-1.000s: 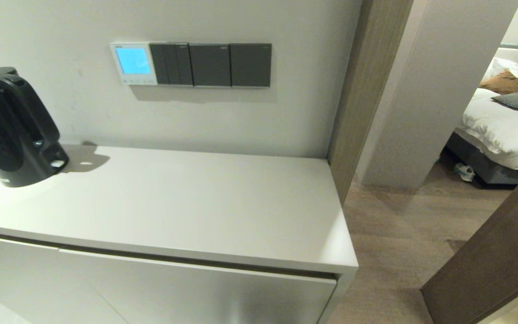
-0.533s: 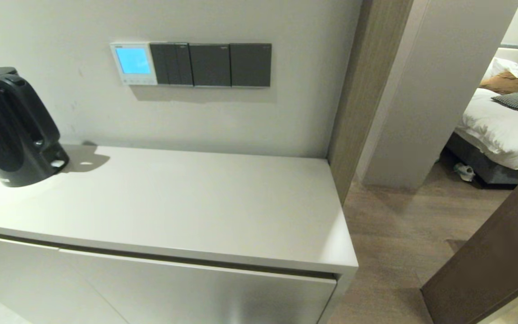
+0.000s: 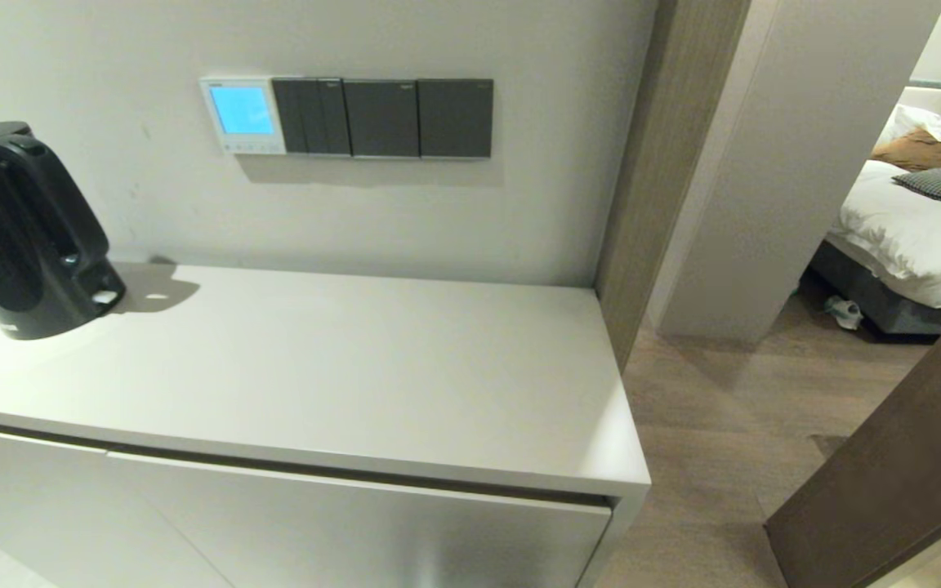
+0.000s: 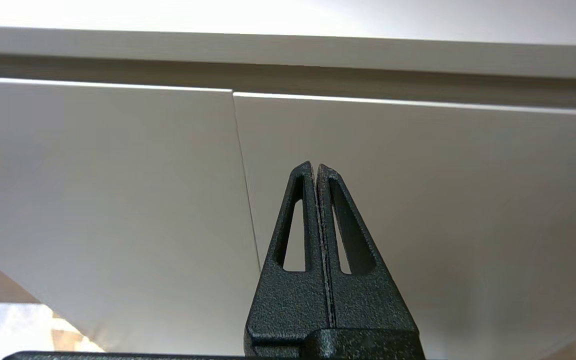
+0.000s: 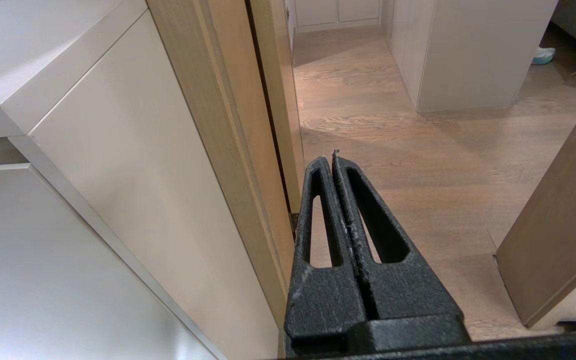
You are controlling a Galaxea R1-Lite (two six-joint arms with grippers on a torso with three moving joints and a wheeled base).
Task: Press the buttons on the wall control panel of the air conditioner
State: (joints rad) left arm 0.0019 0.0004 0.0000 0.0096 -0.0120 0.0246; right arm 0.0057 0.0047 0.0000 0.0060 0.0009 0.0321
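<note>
The white air conditioner control panel (image 3: pixel 243 115) hangs on the wall above the cabinet, its screen glowing blue. Its row of tiny buttons (image 3: pixel 247 147) runs along the strip under the screen. Neither arm shows in the head view. My left gripper (image 4: pixel 315 167) is shut and empty, low in front of the cabinet doors (image 4: pixel 118 190). My right gripper (image 5: pixel 329 159) is shut and empty, low beside the cabinet's right side (image 5: pixel 133 165), over the wooden floor.
Three dark grey switch plates (image 3: pixel 382 118) sit right of the panel. A black kettle (image 3: pixel 17 229) stands at the cabinet top's left (image 3: pixel 340 367). A wooden door frame (image 3: pixel 666 163) bounds the wall on the right, with a brown door (image 3: pixel 895 482) and a bed (image 3: pixel 912 229) beyond.
</note>
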